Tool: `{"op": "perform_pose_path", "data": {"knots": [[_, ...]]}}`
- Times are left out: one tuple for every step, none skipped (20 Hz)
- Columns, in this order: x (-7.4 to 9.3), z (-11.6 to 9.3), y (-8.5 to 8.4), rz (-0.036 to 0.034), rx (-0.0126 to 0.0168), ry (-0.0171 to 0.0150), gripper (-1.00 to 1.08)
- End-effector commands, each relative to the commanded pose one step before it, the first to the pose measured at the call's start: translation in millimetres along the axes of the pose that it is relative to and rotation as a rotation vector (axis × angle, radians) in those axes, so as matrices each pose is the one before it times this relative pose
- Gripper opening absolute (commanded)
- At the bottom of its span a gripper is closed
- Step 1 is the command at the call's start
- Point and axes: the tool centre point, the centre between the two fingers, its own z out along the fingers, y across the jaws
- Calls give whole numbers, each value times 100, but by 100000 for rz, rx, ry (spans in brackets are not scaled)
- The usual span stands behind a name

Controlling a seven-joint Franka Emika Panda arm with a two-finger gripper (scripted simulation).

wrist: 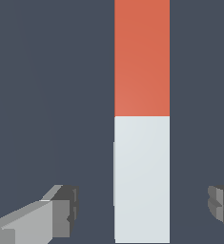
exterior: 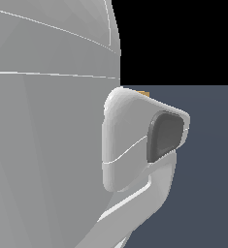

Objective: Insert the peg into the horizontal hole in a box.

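In the wrist view the peg lies on the dark floor, orange-red along one stretch and white along the other. My gripper is open and straddles the white end, with one fingertip on each side and wide gaps to the bar. Nothing touches the peg. In the exterior view only a tan-orange sliver of the box peeks over the arm. The hole is hidden.
The pale grey arm stands close to the exterior camera and fills most of that view. A grey pad on one link shows near the middle. Dark blue-grey floor shows at the exterior view's right.
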Motion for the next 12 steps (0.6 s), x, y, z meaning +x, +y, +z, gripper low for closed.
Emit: {"op": "perform_pose_path", "data": {"knots": [[96,1335,-37,-5,69,112,100],[15,465,-2,0,0,0,100],[8,392,1,0,0,0,100],[0,319,6,0,0,0,100],[-9,246,10,0,0,0,100],[-18,174,15,0,0,0,100],[-26,104,19,0,0,0,100],[-28,42,19,0,0,0,100],[-13,6,9,0,0,0,100],[0,0,0,0,0,0,-100],[0,0,0,0,0,0,-100],[0,0,0,0,0,0,-100]]}}
